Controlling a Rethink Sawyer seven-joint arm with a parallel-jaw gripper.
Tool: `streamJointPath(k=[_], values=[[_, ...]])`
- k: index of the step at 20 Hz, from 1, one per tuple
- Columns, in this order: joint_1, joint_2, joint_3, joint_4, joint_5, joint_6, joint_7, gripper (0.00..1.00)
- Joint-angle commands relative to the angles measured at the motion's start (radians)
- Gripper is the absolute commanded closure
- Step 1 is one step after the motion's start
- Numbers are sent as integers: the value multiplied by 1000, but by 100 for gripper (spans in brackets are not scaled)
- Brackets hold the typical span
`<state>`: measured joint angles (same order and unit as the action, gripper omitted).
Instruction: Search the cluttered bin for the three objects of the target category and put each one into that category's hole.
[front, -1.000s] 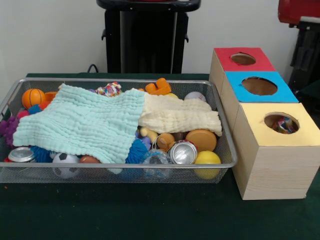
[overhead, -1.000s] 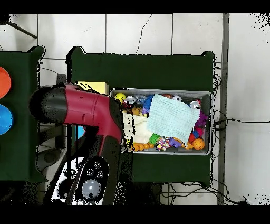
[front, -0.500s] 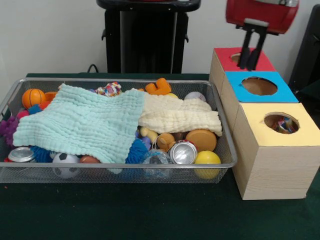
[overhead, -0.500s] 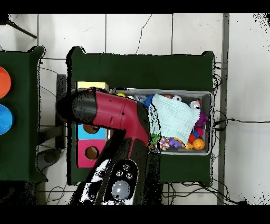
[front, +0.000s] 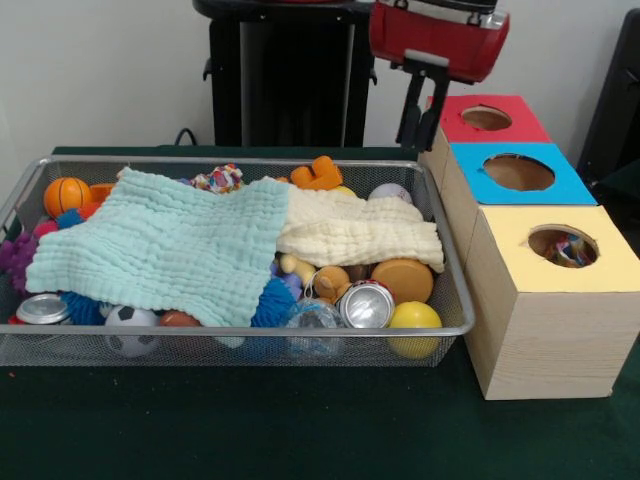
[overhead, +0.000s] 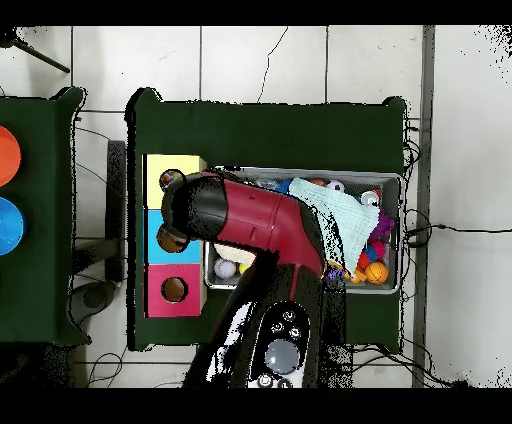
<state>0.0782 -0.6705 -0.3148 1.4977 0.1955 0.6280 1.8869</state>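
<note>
End effector (front: 414, 125) shifted from red box toward bin (front: 452, 290); aperture unclear; two cloths.

Green table (front: 250, 430); wire bin (front: 440, 262), three-holed wooden box (front: 540, 330)

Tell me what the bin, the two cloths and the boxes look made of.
The bin looks like silvery metal wire mesh: its contents show through. The mint cloth and cream cloth look like soft crinkled cotton, matte. The boxes look like pale wood, grain visible, with coloured tops, possibly paper.
</note>
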Motion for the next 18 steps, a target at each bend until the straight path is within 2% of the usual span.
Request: streamJointPath(k=[1, 4, 5, 9, 15, 18], values=[[-66, 2, 155, 145, -95, -74, -76, 100], [-88, -8, 191, 148, -118, -47, -103, 100], [-100, -13, 209, 146, -141, -27, -98, 0], [-97, -18, 203, 147, -165, -2, -90, 0], [-130, -47, 232, 196, -196, -52, -64, 0], [-137, -57, 226, 220, -215, -42, -47, 0]])
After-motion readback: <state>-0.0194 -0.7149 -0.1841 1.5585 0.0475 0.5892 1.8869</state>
